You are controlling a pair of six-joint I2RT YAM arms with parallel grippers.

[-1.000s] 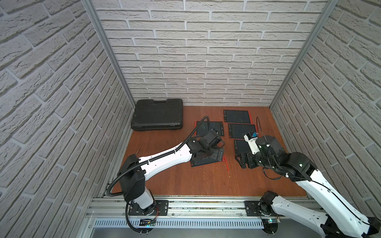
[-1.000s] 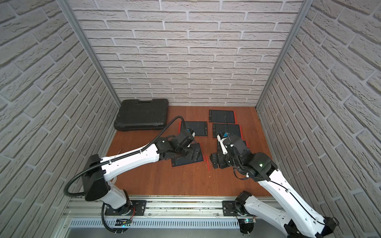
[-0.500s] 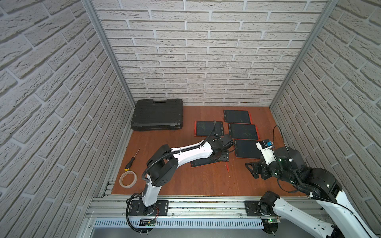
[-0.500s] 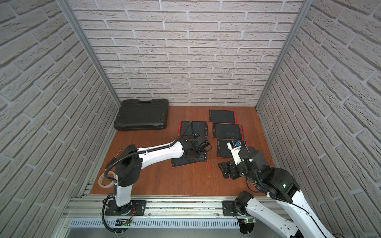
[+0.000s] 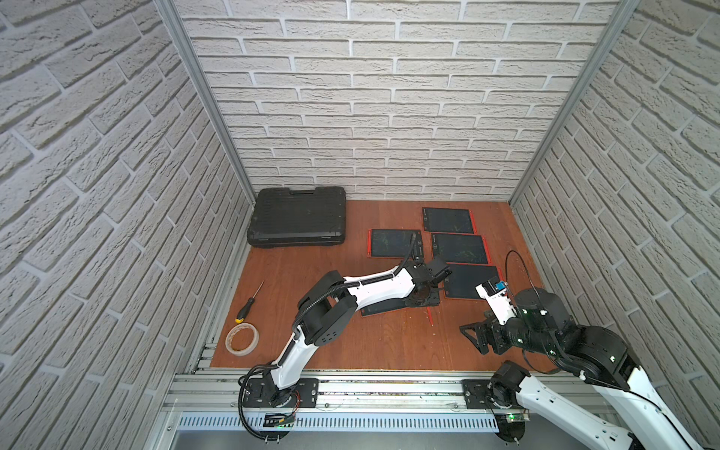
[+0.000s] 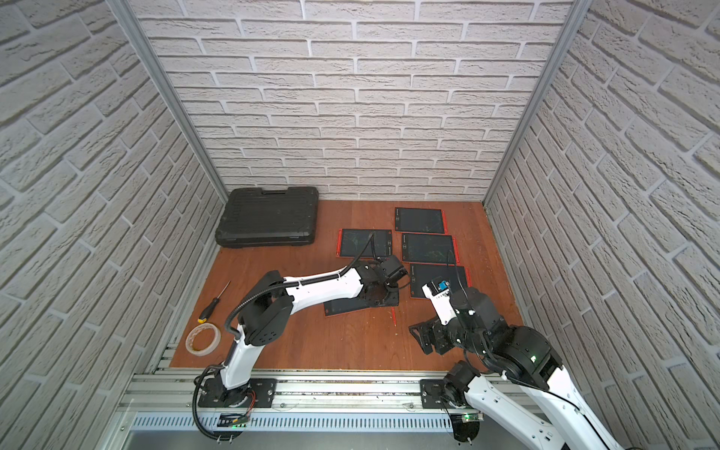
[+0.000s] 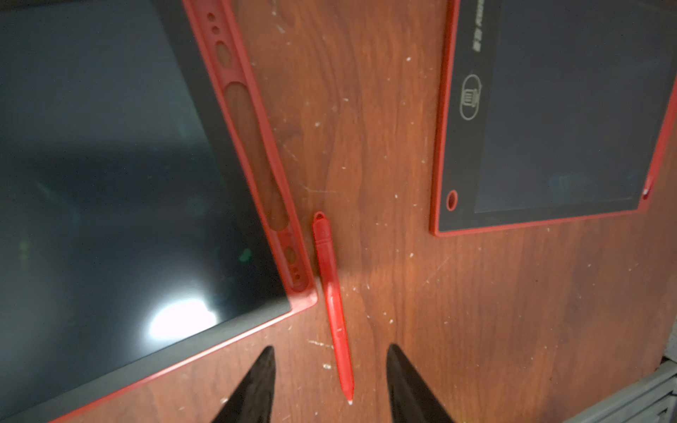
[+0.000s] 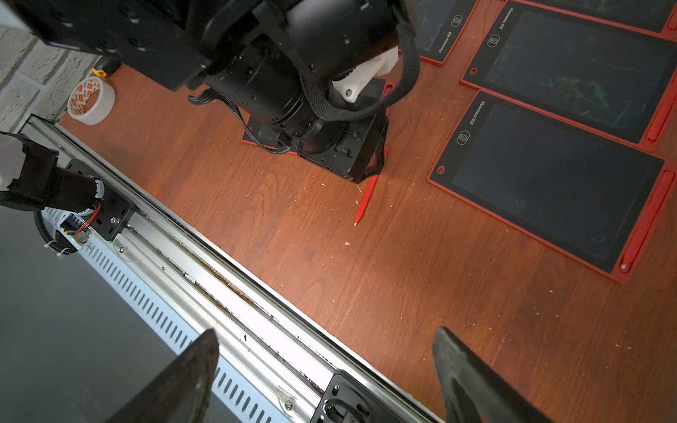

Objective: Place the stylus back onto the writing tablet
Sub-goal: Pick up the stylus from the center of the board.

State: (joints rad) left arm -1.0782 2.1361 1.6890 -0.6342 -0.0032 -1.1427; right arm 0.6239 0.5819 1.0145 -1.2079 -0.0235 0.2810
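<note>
i'm watching the red stylus [image 7: 331, 293] lying on the tabletop [image 7: 384, 146], just beside the slot edge of the writing tablet [image 7: 110, 183]. the left gripper [image 7: 329, 347] is straddling its tip end, jaws spread, not touching. the right gripper [image 8: 326, 331] is hanging spread and empty, well apart from that tablet.

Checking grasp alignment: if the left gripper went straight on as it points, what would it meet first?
Likely the slim red plastic stylus on the brown wooden table, straddled by the left gripper; depth unclear.
</note>
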